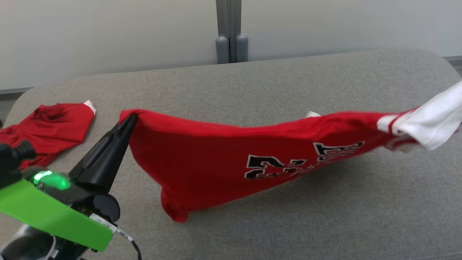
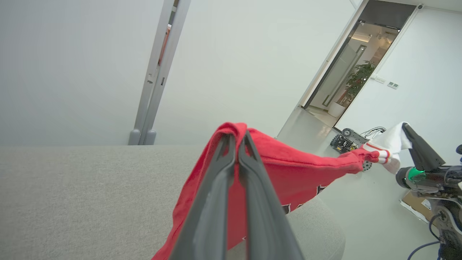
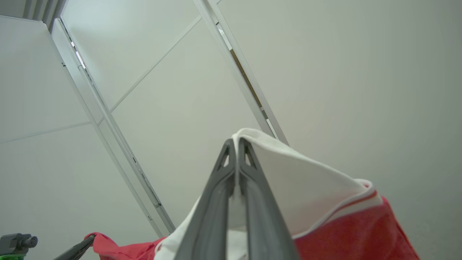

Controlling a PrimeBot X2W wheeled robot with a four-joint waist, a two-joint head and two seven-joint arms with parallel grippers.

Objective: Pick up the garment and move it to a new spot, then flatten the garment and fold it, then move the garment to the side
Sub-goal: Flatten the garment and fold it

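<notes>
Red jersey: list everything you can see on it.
The jersey is red knit-looking cloth with black, white-edged lettering and a white sleeve trimmed with a red stripe. It hangs stretched between the shut left gripper, pinching a red corner, and the shut right gripper, pinching the sleeve, sagging over the grey cushion.

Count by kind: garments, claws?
Garments: 2 (red cloth jersey with black lettering, held up; crumpled red cloth garment lying on grey fabric table)
Claws: 2 (left claw, right claw, both shut on the jersey)
Total: 4
</notes>
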